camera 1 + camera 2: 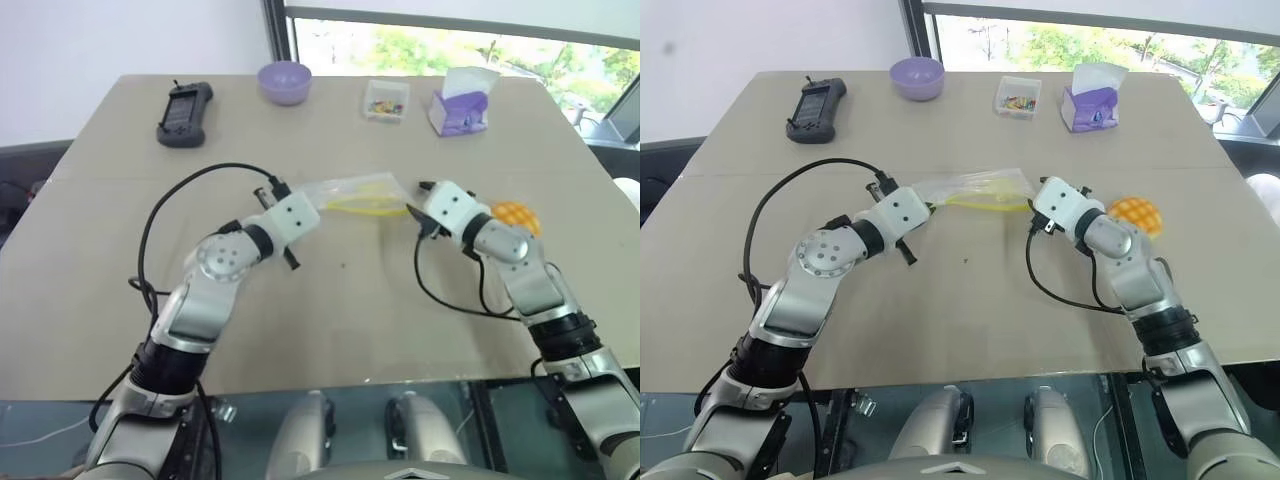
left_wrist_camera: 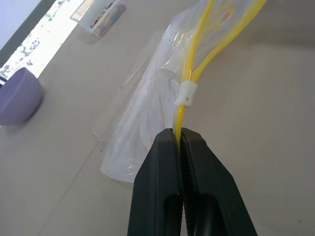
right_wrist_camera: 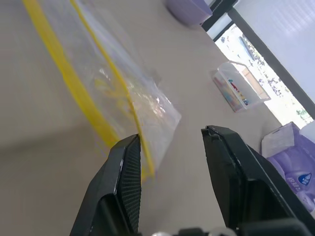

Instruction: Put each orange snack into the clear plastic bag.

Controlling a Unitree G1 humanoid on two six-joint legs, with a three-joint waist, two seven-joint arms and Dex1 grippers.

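Left wrist view gave you the clearest read on the left gripper [image 2: 180, 139]: its 2 black fingers were pressed together on the yellow seal strip [image 2: 189, 73] of the clear plastic bag [image 2: 142, 108], pinching it at one end, just short of the small white slider [image 2: 186, 93] on the strip. From there you could see the strip split into 2 yellow lines running away from the fingers, so the bag's mouth stood partly parted.

From the head camera you had the bag stretched between both arms near the middle of the tan table [image 1: 330, 330], with the left gripper at one end and the right gripper [image 1: 1038, 213] at the other. Your right gripper's jaws stood apart in the right wrist view, with the bag's yellow edge lying just beyond one finger [image 3: 129, 172]; I could not tell whether that finger touched the plastic, and nothing was clamped between them.

You had 1 orange snack [image 1: 516, 215] resting on the table just behind the right forearm, outside the bag and untouched by either gripper.

Along the far edge you had a black handheld device [image 1: 184, 113], a purple bowl [image 1: 284, 82], a small clear box of colourful bits [image 1: 386, 101] and a purple tissue pack [image 1: 460, 105], all well apart from the bag.
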